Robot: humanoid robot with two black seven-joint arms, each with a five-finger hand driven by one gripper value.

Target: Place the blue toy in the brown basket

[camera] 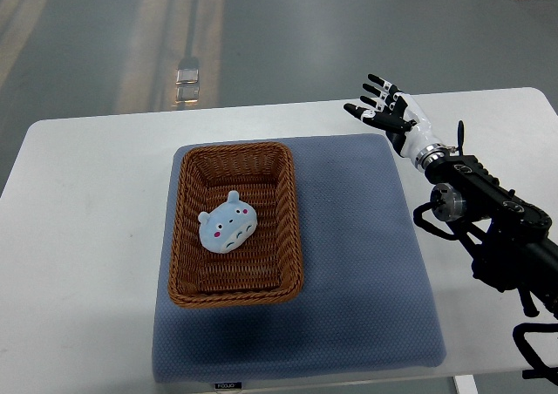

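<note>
One white table, one grey mat on it, one brown basket on the mat's left half. One blue toy lies inside the basket, near its middle, face up. One robot arm in view, right of the basket; right hand sits up off the basket's far right corner, well apart, fingers spread, holding nothing. Task looks done; placing step over. Next move likely just pulling the arm clear. Left arm unseen.
</note>
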